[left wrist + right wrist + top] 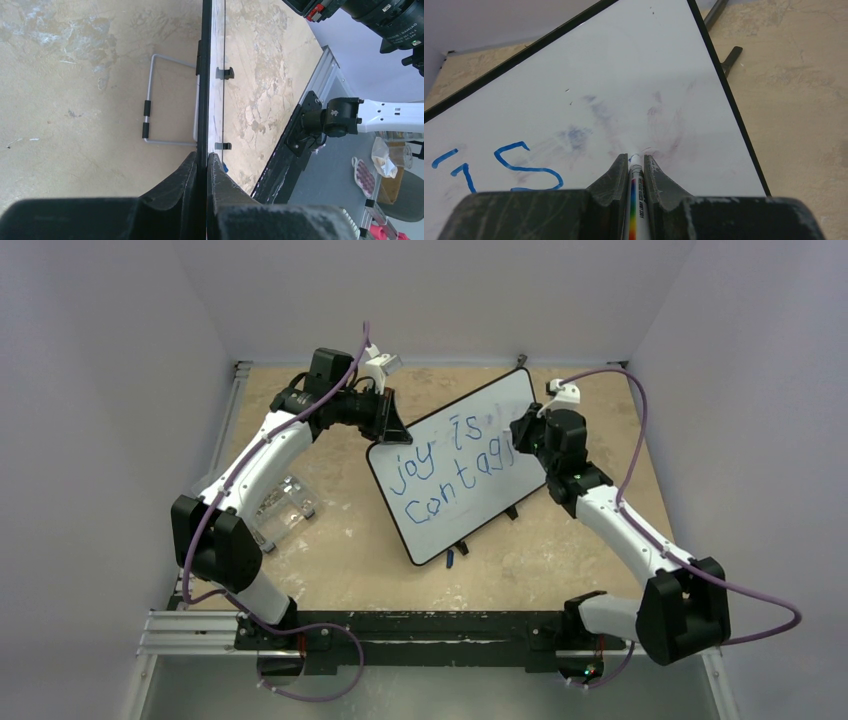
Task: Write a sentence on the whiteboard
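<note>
The whiteboard [497,400] stands tilted at the middle of the table, black-framed. On it the sentence [445,478] reads in blue "joy is" over "contagi". My left gripper [388,426] is shut on the board's upper left corner. In the left wrist view the board's frame [204,75] runs edge-on between the fingers [187,175]. My right gripper [520,440] is shut on a white marker [636,200] with a rainbow stripe. Its tip touches the whiteboard [624,75] to the right of the blue "is" [519,167], among faint purple smudges.
A clear plastic holder [282,505] lies on the table left of the board. A small blue cap [450,558] sits by the board's near corner. The board's wire stand [150,112] rests behind it. A black rail [400,625] carries the arm bases at the table's near edge.
</note>
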Tool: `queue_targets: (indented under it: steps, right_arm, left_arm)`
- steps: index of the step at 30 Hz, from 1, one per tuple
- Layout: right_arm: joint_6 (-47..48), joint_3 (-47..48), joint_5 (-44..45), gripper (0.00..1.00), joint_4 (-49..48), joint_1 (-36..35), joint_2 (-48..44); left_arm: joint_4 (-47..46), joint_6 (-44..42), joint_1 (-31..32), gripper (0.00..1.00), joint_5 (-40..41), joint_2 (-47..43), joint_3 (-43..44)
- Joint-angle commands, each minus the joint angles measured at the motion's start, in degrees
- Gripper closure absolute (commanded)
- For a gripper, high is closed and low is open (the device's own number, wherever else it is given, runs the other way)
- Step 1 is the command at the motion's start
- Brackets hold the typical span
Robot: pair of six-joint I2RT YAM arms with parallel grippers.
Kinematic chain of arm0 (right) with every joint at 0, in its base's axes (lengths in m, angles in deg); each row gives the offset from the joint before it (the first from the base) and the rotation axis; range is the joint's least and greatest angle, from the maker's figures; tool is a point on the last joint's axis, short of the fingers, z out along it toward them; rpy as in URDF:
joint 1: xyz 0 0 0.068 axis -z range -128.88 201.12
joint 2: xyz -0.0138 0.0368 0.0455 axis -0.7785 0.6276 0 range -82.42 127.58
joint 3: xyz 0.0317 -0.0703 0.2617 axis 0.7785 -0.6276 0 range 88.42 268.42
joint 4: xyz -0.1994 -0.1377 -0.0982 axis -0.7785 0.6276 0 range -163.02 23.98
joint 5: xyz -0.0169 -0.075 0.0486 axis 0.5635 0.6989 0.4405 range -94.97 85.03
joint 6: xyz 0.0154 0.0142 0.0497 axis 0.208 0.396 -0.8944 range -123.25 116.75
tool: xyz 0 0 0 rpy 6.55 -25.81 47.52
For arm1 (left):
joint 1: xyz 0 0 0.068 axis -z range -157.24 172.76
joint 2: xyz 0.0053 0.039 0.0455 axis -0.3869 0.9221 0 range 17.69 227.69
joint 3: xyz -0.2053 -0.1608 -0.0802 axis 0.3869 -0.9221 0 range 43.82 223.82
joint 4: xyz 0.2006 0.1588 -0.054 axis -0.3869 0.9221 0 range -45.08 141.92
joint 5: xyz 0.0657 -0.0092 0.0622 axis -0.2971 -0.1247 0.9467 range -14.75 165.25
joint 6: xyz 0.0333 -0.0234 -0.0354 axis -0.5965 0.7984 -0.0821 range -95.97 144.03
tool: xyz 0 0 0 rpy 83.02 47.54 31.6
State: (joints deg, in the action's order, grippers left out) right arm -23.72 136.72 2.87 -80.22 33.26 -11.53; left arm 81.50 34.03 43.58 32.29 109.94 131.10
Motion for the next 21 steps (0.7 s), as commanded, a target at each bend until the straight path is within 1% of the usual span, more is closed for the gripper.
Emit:
queue_targets:
  steps: [1, 7, 21]
  right_arm:
    - [0.75, 1.85, 1.78, 1.00, 0.73, 0.45, -3.19]
    - [0.65, 0.46, 2.55, 1.00, 1.05, 1.54, -5.15]
    - [0.61, -0.87, -0.19, 1.00, -0.76, 5.55, -2.68]
  left_arm:
    - [-3.09, -3.10, -0.01, 1.00, 1.94, -1.85, 0.67]
    - [-3.07, -3.23, 0.01, 1.00, 2.01, -1.98, 0.69]
    - [-2.96, -3.32, 0.01, 1.00, 2.26, -1.91, 0.69]
